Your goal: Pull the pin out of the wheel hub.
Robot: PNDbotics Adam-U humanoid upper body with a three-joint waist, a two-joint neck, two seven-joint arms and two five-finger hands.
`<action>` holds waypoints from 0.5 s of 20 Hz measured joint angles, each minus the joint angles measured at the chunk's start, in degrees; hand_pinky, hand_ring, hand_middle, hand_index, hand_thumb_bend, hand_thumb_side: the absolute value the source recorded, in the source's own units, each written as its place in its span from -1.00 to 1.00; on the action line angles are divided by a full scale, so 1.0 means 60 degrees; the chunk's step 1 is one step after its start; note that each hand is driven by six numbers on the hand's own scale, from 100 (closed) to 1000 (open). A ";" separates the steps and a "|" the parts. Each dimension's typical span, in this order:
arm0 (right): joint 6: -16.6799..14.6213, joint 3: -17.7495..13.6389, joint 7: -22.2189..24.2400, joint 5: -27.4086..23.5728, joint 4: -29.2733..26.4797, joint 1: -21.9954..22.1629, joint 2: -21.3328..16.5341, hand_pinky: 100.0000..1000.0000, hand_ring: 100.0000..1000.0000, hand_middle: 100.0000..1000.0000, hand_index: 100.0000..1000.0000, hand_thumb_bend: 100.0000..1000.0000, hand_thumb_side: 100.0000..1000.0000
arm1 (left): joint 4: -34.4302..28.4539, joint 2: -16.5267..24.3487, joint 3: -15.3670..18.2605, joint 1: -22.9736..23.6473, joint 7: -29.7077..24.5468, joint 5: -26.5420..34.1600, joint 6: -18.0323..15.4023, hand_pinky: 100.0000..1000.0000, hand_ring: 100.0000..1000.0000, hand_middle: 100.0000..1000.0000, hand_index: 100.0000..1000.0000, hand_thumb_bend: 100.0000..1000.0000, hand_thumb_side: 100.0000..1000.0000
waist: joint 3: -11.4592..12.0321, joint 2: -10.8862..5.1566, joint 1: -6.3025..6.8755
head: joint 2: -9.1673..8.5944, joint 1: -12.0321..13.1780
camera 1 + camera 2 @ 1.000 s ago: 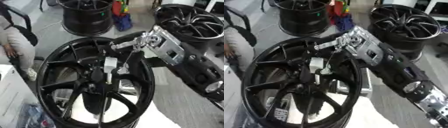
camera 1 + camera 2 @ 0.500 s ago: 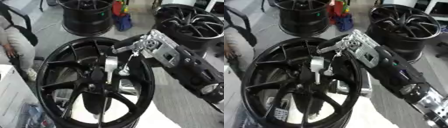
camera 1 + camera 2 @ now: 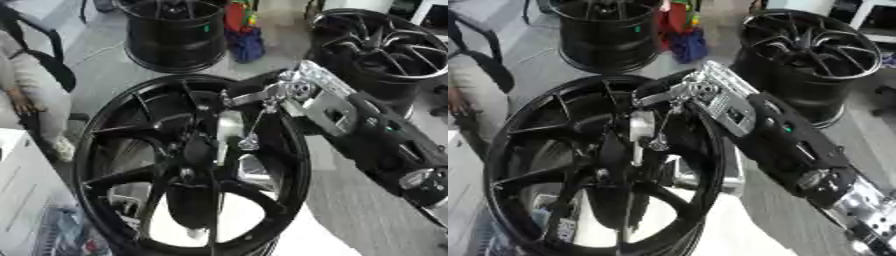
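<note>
A large black wheel hub (image 3: 114, 150) with thin spokes stands tilted in the middle. A silver pin (image 3: 229, 126), a short cylinder with a thin rod below it, stands over the hub's centre. My right arm comes in from the right. My right hand (image 3: 289, 92) is at the hub's upper middle, with silver fingers (image 3: 654, 97) curled over the top of the pin and the thumb (image 3: 659, 145) hanging beside it. My left hand shows in neither view.
Two more black wheels stand on the floor behind, one at the back left (image 3: 175, 30) and one at the back right (image 3: 376, 45). A person (image 3: 26, 85) sits at the left edge. A white table (image 3: 22, 190) lies at the lower left.
My right hand has come down a little toward the hub's centre. The pin stays over the centre between the fingers.
</note>
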 measured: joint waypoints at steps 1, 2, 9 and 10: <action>0.0017 -0.0001 -0.0062 -0.0025 -0.0093 -0.0020 -0.0025 -0.30 -0.26 0.01 0.24 -1.00 -1.00 | 0.0000 0.0000 0.0000 0.0000 0.0000 0.0000 0.0000 0.07 0.07 0.26 0.44 0.11 -0.69 | 0.0000 0.0000 -0.0001 | 0.0000 0.0001; 0.0033 -0.0003 -0.0116 -0.0048 -0.0196 -0.0063 -0.0071 -0.30 -0.26 0.01 0.25 -1.00 -1.00 | 0.0001 0.0000 0.0000 -0.0001 0.0000 0.0000 0.0000 0.07 0.07 0.26 0.44 0.11 -0.69 | -0.0001 0.0000 -0.0004 | 0.0000 0.0001; 0.0251 -0.0353 -0.0206 -0.0337 -0.1229 -0.0503 -0.0670 -0.29 -0.25 0.00 0.27 -1.00 -1.00 | 0.0003 0.0001 0.0000 -0.0002 0.0001 -0.0002 0.0001 0.07 0.06 0.26 0.44 0.11 -0.69 | -0.0050 -0.0073 -0.0061 | 0.0000 0.0013; 0.0305 -0.0406 -0.0211 -0.0389 -0.1358 -0.0517 -0.0745 -0.27 -0.23 0.02 0.29 -1.00 -1.00 | 0.0003 0.0002 0.0000 -0.0002 0.0001 -0.0004 0.0001 0.07 0.06 0.26 0.44 0.11 -0.69 | -0.0058 -0.0082 -0.0087 | 0.0000 0.0015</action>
